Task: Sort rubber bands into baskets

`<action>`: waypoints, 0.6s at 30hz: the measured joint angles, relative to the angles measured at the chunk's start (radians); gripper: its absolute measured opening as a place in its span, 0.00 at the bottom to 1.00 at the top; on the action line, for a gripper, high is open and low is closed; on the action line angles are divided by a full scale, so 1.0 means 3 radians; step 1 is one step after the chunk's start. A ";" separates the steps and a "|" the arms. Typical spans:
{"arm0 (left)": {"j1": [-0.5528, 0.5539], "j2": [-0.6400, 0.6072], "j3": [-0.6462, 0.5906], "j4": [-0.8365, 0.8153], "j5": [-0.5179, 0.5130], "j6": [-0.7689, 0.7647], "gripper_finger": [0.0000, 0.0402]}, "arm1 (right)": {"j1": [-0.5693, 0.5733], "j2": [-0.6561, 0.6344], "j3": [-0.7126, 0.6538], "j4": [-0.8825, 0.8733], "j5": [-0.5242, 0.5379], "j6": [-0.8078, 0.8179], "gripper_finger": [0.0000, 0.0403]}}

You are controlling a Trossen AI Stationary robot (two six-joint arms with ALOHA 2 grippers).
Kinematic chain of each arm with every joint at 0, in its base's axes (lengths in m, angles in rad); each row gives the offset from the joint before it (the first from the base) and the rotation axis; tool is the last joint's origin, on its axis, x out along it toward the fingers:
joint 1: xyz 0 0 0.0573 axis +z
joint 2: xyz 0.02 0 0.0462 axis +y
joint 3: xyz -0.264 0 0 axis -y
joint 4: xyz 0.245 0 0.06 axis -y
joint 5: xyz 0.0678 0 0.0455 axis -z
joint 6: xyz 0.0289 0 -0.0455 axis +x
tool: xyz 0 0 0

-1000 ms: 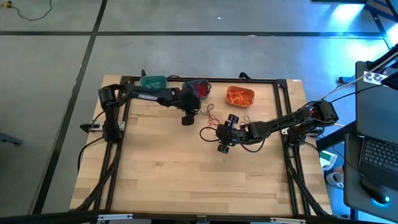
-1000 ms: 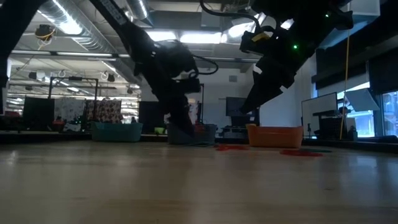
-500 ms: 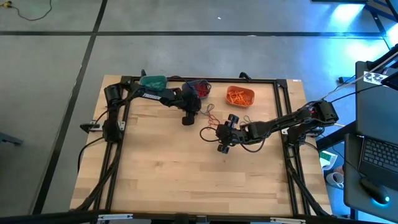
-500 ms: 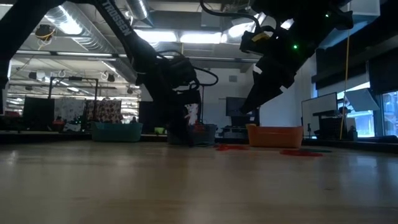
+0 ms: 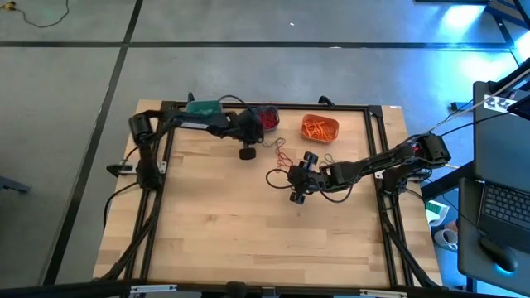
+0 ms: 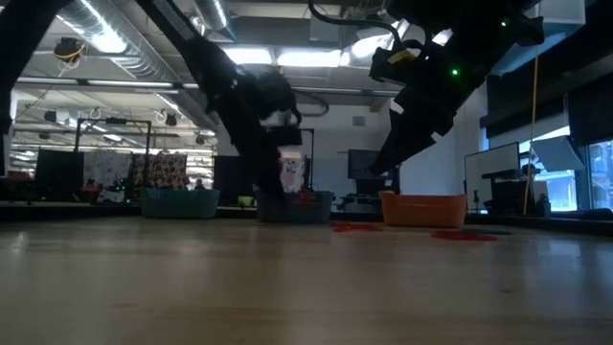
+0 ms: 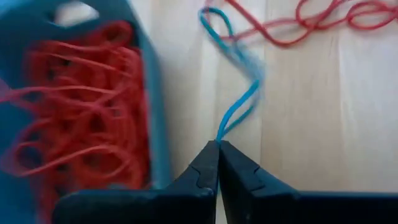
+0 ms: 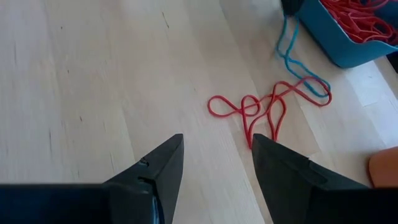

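From above, you see the left gripper (image 5: 247,152) at the far side of the table (image 5: 248,240), just beside the slate blue basket (image 5: 267,118) of red bands. The teal basket (image 5: 204,108) sits to one side of it and the orange basket (image 5: 320,128) to the other. The right gripper (image 5: 296,184) hovers mid-table near loose red rubber bands (image 5: 281,157).

In the low view, both arms show as dark shapes, and the three baskets stand in a row at the far edge; the bands there are probably too faint to judge.

Your left wrist view shows the fingers (image 7: 205,174) pinched fully together on the end of a blue rubber band (image 7: 239,106), beside the slate blue basket's wall.

Your right wrist view shows that arm's fingers (image 8: 280,168) spread wide, holding nothing, above a tangle of red bands with the blue band trailing toward the basket.
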 joint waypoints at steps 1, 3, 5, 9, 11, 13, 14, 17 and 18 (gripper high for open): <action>0.0001 -0.0075 0.0001 -0.0052 -0.0015 0.0000 0.01 | 0.0000 0.0000 0.0000 0.0000 0.0000 0.0000 0.47; 0.0000 -0.0253 0.0001 -0.0156 -0.0056 -0.0002 0.01 | 0.0000 0.0000 0.0000 -0.0002 -0.0001 0.0000 0.47; 0.0000 -0.0440 0.0001 -0.0248 -0.0099 -0.0002 0.02 | 0.0000 0.0000 0.0000 -0.0003 0.0000 0.0001 0.47; 0.0008 -0.0873 0.0001 -0.0553 -0.0340 0.0002 0.01 | 0.0000 0.0000 0.0000 -0.0002 -0.0001 0.0001 0.47; 0.0042 -0.1099 0.0001 -0.0737 -0.0535 0.0001 0.01 | 0.0000 0.0000 0.0000 0.0000 -0.0001 0.0001 0.47; 0.0097 -0.1313 0.0001 -0.0905 -0.0758 0.0000 0.01 | 0.0000 0.0000 0.0000 -0.0002 0.0000 0.0001 0.47; 0.0137 -0.1409 0.0001 -0.0992 -0.0869 0.0000 0.01 | 0.0000 0.0000 0.0000 0.0001 -0.0001 0.0001 0.47; 0.0299 -0.1664 0.0001 -0.1197 -0.1105 -0.0002 0.02 | 0.0000 0.0000 0.0000 -0.0001 -0.0001 0.0001 0.47; 0.0372 -0.1736 0.0001 -0.1264 -0.1146 -0.0002 0.01 | 0.0000 0.0000 0.0000 -0.0002 -0.0001 0.0001 0.47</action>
